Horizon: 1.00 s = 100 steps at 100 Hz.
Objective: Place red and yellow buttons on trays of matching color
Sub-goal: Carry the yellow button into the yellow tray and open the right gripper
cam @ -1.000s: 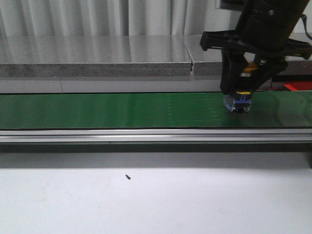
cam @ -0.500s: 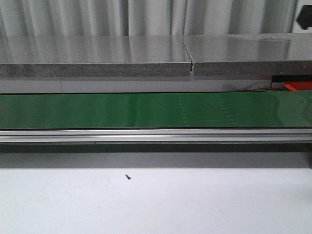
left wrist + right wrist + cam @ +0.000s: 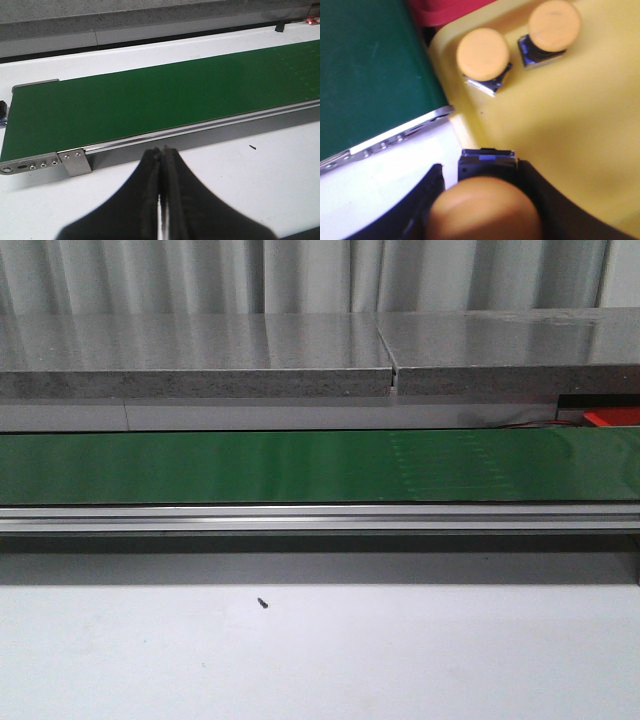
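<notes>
In the right wrist view my right gripper (image 3: 481, 175) is shut on a yellow button (image 3: 482, 210), its fingers clamped on the button's dark base. It hangs over the near rim of the yellow tray (image 3: 570, 125). Two more yellow buttons (image 3: 482, 52) (image 3: 554, 24) lie in that tray. A corner of the red tray (image 3: 445, 10) shows beyond it, and again at the front view's right edge as a red tray (image 3: 612, 418). My left gripper (image 3: 161, 152) is shut and empty above the white table, near the belt's end. No red button is in view. Neither arm shows in the front view.
The green conveyor belt (image 3: 300, 465) runs across the table with nothing on it, and its metal end plate (image 3: 75, 162) lies just ahead of my left gripper. A small black screw (image 3: 262, 603) lies on the white table. A grey ledge (image 3: 200, 380) stands behind the belt.
Earlier my right arm stood on the belt at the right, gripping the button. It then lifted away to the right and has left the front view.
</notes>
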Tool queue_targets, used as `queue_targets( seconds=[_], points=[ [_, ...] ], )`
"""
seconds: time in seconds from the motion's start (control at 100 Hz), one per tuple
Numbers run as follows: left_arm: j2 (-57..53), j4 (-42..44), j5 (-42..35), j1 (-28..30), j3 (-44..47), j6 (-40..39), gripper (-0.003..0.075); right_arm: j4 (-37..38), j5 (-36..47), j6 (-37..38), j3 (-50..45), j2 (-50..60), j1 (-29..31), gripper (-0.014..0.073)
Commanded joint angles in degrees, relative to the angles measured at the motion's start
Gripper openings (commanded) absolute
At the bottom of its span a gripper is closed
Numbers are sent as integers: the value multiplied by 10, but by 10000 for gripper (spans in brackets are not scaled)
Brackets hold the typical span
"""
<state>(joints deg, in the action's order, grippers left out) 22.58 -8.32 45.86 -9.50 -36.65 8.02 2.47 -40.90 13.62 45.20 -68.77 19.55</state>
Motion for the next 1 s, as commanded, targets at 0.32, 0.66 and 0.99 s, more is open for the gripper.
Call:
queue_targets(
  seconds=[0.32,0.66,0.99],
  points=[
    [5,-10,-40,-5,-15,-1,-19,8,135,13,-36,-79,46,235],
    [5,-10,-40,-5,-15,-1,-19,8,190,13,-36,-159,46,235],
    [5,-10,-40,-5,-15,-1,-19,8,208,13,-36,-174,46,446]
  ],
)
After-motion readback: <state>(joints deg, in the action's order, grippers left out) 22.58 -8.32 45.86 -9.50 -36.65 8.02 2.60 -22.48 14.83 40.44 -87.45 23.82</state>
